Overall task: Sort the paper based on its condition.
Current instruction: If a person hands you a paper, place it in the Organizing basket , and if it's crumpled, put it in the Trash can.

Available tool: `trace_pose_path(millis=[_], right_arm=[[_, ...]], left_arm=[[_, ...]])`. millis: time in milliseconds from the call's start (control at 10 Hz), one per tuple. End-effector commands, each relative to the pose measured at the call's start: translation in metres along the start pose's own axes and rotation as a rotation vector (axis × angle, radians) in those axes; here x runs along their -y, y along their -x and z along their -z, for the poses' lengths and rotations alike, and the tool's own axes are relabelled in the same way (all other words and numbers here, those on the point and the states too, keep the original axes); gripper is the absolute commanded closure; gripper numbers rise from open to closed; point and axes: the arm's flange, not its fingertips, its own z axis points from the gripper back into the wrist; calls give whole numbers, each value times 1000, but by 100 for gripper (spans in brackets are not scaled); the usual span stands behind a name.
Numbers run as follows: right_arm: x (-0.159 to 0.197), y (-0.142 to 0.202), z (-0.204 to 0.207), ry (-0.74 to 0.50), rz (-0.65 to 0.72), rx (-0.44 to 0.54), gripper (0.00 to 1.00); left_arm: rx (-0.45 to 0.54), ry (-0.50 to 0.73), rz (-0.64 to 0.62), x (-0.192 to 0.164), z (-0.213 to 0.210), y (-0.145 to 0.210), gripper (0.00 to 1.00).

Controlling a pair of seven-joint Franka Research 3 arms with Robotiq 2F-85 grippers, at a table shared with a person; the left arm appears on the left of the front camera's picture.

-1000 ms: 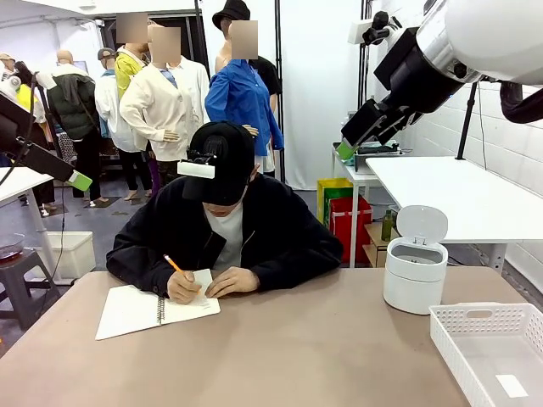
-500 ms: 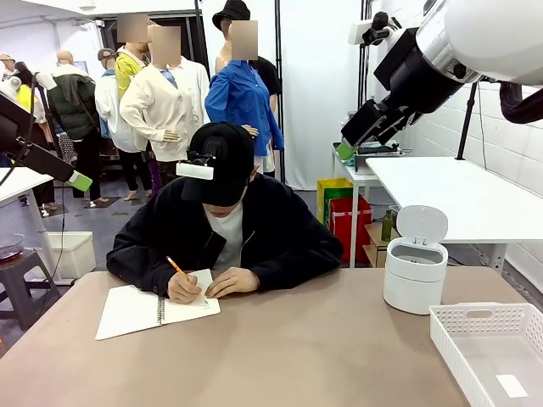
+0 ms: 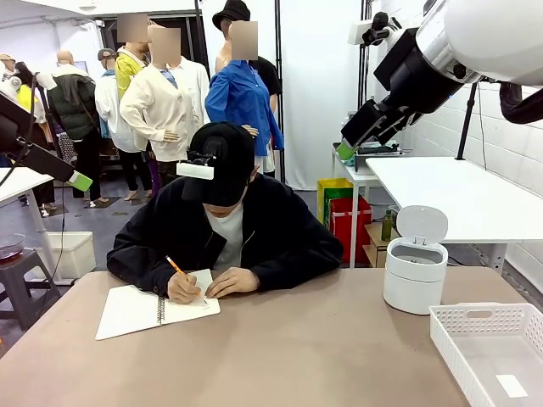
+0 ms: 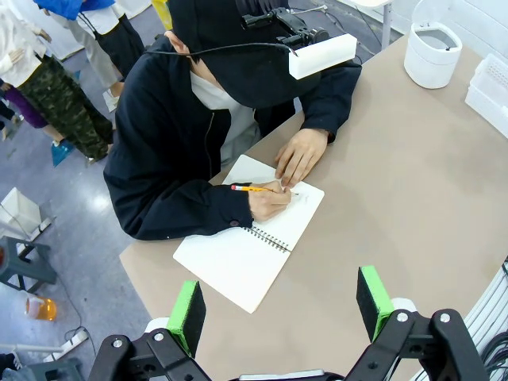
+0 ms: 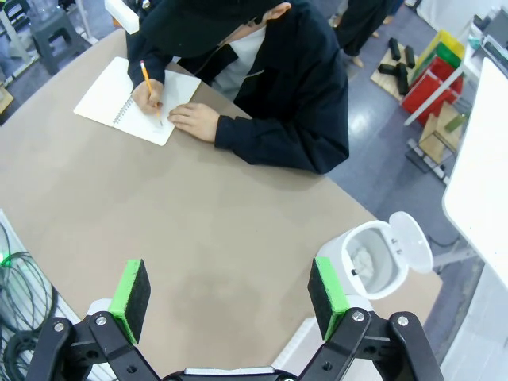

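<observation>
A person at the far side writes with an orange pencil on the right page of an open white spiral notebook, also in the left wrist view and the right wrist view. The other hand rests on that page. The paper as a loose sheet is out of view. My left gripper hangs open high above the notebook, empty. My right gripper is open and empty, high over the table's right half, and is raised at the upper right in the front view.
A white lidded bin stands open at the table's right, with something white and crumpled inside. A white perforated tray sits at the near right corner and holds a small white slip. Bare tan tabletop lies between.
The person's pencil hand has shifted slightly while writing. Both arms have stayed still with their grippers open.
</observation>
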Motion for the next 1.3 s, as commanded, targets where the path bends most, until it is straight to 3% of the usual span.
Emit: trace_pose_path(millis=[0,700,1200], right_arm=[[0,0,0,-1,0,1,0],[0,0,0,0,0,0,0],[-2,-3,-5,-26,35,54,0]], left_arm=[[14,5,-4,-1,2,-1,0],[14,5,-4,-1,2,-1,0],[14,5,-4,-1,2,-1,0]])
